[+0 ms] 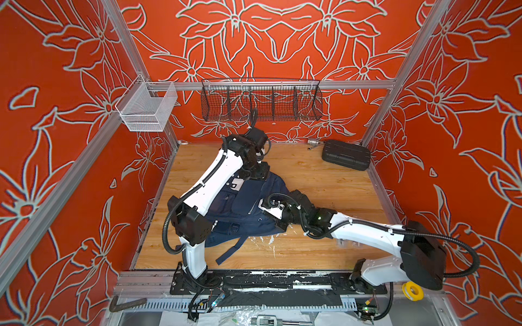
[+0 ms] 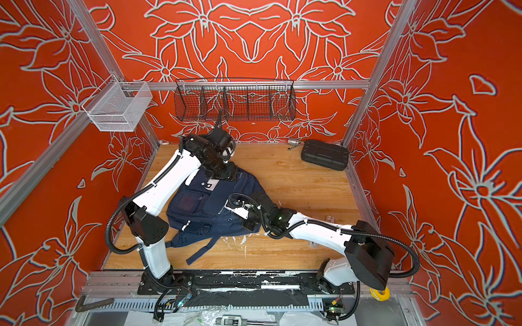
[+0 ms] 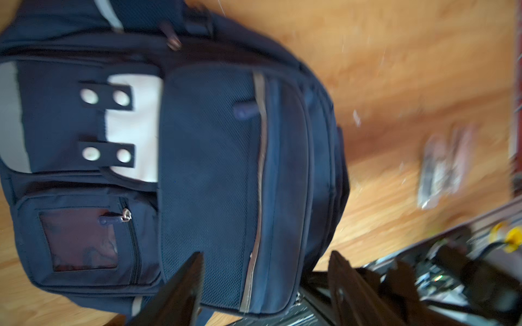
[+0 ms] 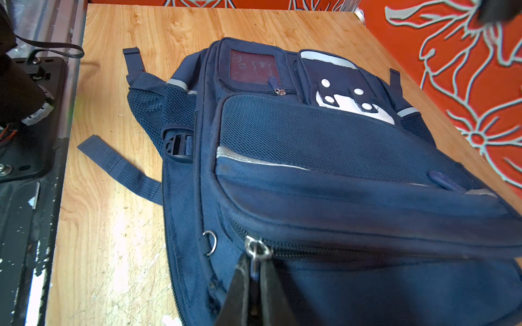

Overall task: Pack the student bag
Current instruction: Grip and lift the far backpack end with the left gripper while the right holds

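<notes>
The student bag (image 1: 243, 206) is laid flat, front face up, on the wooden counter (image 1: 324, 186), left of the middle and between the two arms in both top views. Its long axis is judged to run roughly crosswise. The lower end, with the small windowed pocket (image 4: 252, 66) and the white patch (image 4: 378, 115), is turned toward the left arm's side, and the zipped upper end toward the right arm. The right hand (image 4: 254, 271) is set at that upper end and pinched shut on the metal zipper pull (image 4: 255, 249). The closed teeth of the zip track are seen running off sideways from the slider. The left hand (image 3: 265, 255) is held over the mesh front pocket (image 3: 209, 180) with its fingers spread well apart and nothing between them; whether the fabric is touched cannot be told, the view being blurred. The coming move is judged to turn on that track: the pull would have to be drawn along the line of the teeth, not lifted. The right hand is the one that has it, while the left is placed to pin the cloth. The bag is made of soft navy woven nylon with mesh panels, silver reflective strips and loose webbing straps (image 4: 118, 166), so slack folds may be dragged with the slider. A black ribbed hard case (image 1: 346, 155) is seen well apart at the far right corner.
</notes>
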`<control>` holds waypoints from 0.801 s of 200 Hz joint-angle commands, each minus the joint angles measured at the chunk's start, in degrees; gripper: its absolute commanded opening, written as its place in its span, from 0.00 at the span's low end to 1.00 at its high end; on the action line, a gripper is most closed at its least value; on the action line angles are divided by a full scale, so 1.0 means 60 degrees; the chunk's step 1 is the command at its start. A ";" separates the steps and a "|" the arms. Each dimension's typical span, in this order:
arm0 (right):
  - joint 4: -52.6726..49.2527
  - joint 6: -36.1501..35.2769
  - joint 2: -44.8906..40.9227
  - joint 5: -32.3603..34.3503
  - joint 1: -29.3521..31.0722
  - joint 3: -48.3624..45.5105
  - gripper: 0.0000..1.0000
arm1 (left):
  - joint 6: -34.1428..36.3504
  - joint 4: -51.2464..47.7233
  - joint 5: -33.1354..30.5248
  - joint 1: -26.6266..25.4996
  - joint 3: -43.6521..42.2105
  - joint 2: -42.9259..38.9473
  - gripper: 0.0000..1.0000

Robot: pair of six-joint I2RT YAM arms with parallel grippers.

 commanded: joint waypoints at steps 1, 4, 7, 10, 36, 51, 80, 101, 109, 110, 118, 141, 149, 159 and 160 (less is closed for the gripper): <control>0.0043 -0.0294 -0.0286 -0.0368 0.0003 0.0174 0.00 | 0.0874 -0.0588 -0.0253 -0.0394 -0.0362 0.0163 0.70; 0.0023 -0.0296 -0.0282 -0.0380 0.0001 0.0187 0.00 | 0.0923 -0.0556 -0.0191 -0.0446 -0.0437 0.0167 0.70; -0.0002 -0.0296 -0.0282 -0.0382 -0.0003 0.0202 0.00 | 0.0953 -0.0512 -0.0147 -0.0502 -0.0496 0.0140 0.70; -0.0010 -0.0296 -0.0280 -0.0382 -0.0009 0.0209 0.00 | 0.0986 -0.0470 -0.0132 -0.0542 -0.0571 0.0133 0.70; -0.0065 -0.0311 -0.0322 -0.0353 -0.0003 0.0226 0.00 | 0.1162 -0.0307 -0.0145 -0.0660 -0.1106 0.0039 0.70; -0.0081 -0.0345 -0.0347 -0.0295 0.0005 0.0217 0.00 | 0.1248 -0.0382 -0.0101 -0.0673 -0.1388 0.0079 0.70; -0.0277 -0.0401 -0.0338 -0.0229 0.0000 0.0292 0.00 | 0.1318 -0.0353 -0.0097 -0.0968 -0.1778 0.0420 0.70; -0.0327 -0.0371 -0.0332 -0.0133 -0.0007 0.0306 0.00 | 0.1206 -0.0397 -0.0099 -0.1056 -0.1752 0.0770 0.60; -0.0374 -0.0369 -0.0338 -0.0104 0.0003 0.0321 0.00 | 0.1127 -0.0418 -0.0160 -0.1043 -0.1661 0.0884 0.48; -0.0383 -0.0369 -0.0345 -0.0104 -0.0003 0.0321 0.00 | 0.1118 -0.0429 -0.0161 -0.1048 -0.1658 0.0895 0.47; -0.0452 -0.0384 -0.0340 -0.0093 -0.0008 0.0359 0.00 | 0.1035 -0.0480 -0.0162 -0.1047 -0.1448 0.0991 0.32; -0.0706 -0.0324 -0.0404 -0.0013 0.0005 0.0409 0.00 | 0.0559 -0.0413 -0.0118 -0.1012 -0.0628 0.1057 0.00; -0.0742 -0.0234 -0.0418 0.0013 0.0005 0.0409 0.00 | 0.0318 -0.0368 -0.0132 -0.0998 -0.0209 0.1082 0.00; -0.0773 -0.0164 -0.0440 -0.0068 0.0005 0.0409 0.00 | 0.0072 -0.0347 0.0017 -0.0968 0.0362 0.1150 0.00; -0.0773 -0.0157 -0.0441 -0.0079 0.0012 0.0416 0.00 | 0.0042 -0.0343 0.0030 -0.0959 0.0437 0.1160 0.00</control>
